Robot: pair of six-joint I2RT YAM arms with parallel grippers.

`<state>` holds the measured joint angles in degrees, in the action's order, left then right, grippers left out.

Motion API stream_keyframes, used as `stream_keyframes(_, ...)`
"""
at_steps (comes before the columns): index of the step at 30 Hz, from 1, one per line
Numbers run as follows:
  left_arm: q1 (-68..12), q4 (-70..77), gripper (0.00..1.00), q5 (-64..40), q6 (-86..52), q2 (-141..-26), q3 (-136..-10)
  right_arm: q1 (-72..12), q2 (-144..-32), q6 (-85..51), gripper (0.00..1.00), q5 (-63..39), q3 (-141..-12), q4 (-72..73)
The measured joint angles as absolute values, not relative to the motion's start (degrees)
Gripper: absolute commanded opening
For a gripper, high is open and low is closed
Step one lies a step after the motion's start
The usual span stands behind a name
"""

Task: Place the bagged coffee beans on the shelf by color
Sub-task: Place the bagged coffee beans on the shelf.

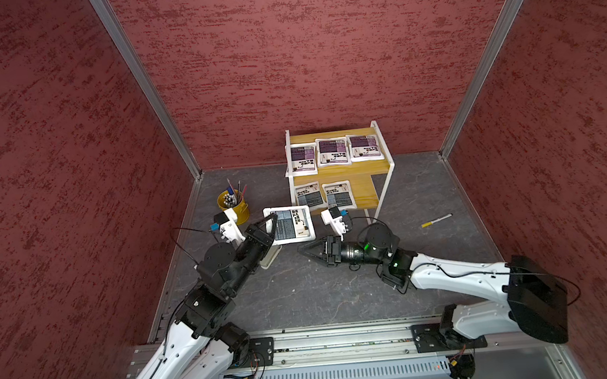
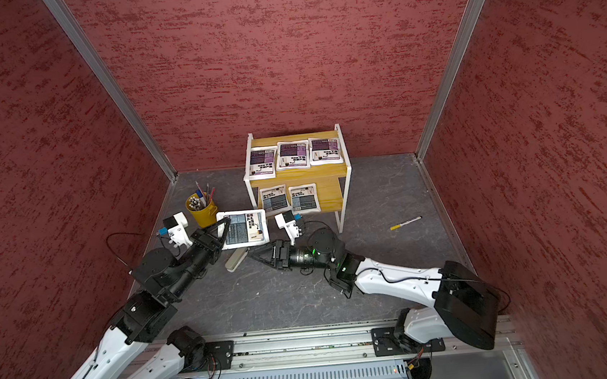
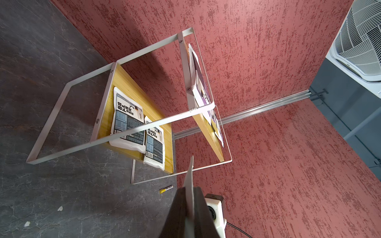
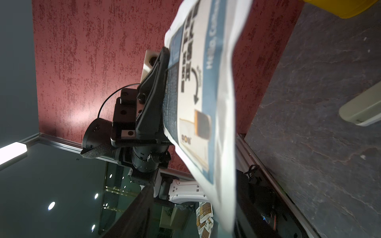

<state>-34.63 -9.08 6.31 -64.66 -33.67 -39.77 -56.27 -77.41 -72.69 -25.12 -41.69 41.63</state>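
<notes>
The shelf point(image 1: 338, 170) point(image 2: 300, 173) stands at the back. Three purple bagged coffee beans point(image 1: 333, 151) lie on its upper board. Two grey-blue ones point(image 1: 309, 195) point(image 3: 127, 121) lie on the lower board. My left gripper point(image 1: 274, 220) point(image 2: 227, 224) point(image 3: 189, 197) is shut on the edge of a third grey-blue bag point(image 1: 292, 224) point(image 2: 245, 228) point(image 4: 195, 82). It holds that bag above the floor, in front of the shelf's left end. My right gripper point(image 1: 301, 250) point(image 2: 251, 254) point(image 4: 198, 206) is open just under the bag's near edge. In the right wrist view that edge reaches between its spread fingers.
A yellow pen bucket point(image 1: 234, 204) point(image 2: 202, 210) stands left of the shelf. A grey-green case point(image 2: 237, 260) point(image 4: 360, 111) lies on the floor under the held bag. A yellow marker point(image 1: 436, 220) point(image 3: 166, 189) lies to the right. Red walls close three sides.
</notes>
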Motion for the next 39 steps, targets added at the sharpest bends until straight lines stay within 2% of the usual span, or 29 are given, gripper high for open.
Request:
stream_keyframes(6,-36.3,-9.0,0.09,6.5,-64.7,-33.3,-39.7,-56.3,-81.2,-74.7,0.53,-20.2,-43.7,46.1)
stream_keyframes(11,-37.8,-9.0,0.09,7.2,-64.7,-32.6,-39.3,-56.4,-83.2,-75.6,0.38,-18.5,-46.4,48.1)
stream_keyframes(15,-38.0,-9.0,0.1,7.9,-64.7,-31.6,-38.7,-56.4,-83.2,-76.1,0.19,-18.0,-46.8,49.5)
stream_keyframes(18,-38.1,-9.0,0.11,8.0,-64.7,-31.1,-38.6,-56.5,-83.2,-76.2,0.15,-17.9,-46.8,49.5)
stream_keyframes(20,-38.1,-9.0,0.19,8.0,-64.7,-31.0,-38.6,-56.5,-83.2,-76.1,0.13,-17.9,-46.8,49.6)
stream_keyframes(22,-38.0,-9.1,0.35,7.9,-64.7,-31.0,-38.6,-56.5,-83.2,-76.1,0.12,-17.8,-46.8,49.6)
stream_keyframes(25,-37.9,-9.8,0.54,7.0,-64.4,-31.0,-38.6,-56.5,-83.2,-76.0,0.12,-17.8,-46.8,49.6)
stream_keyframes(29,-35.0,-12.5,0.73,2.2,-63.5,-31.2,-38.9,-56.0,-82.8,-76.0,0.12,-17.9,-46.1,49.4)
stream_keyframes(33,-26.5,-13.9,0.76,-9.6,-62.8,-32.8,-39.9,-54.2,-80.1,-75.6,0.12,-19.9,-44.9,46.3)
stream_keyframes(39,-12.5,-12.1,0.76,-34.9,-62.7,-40.2,-42.2,-48.9,-72.4,-71.5,0.12,-29.1,-46.1,32.4)
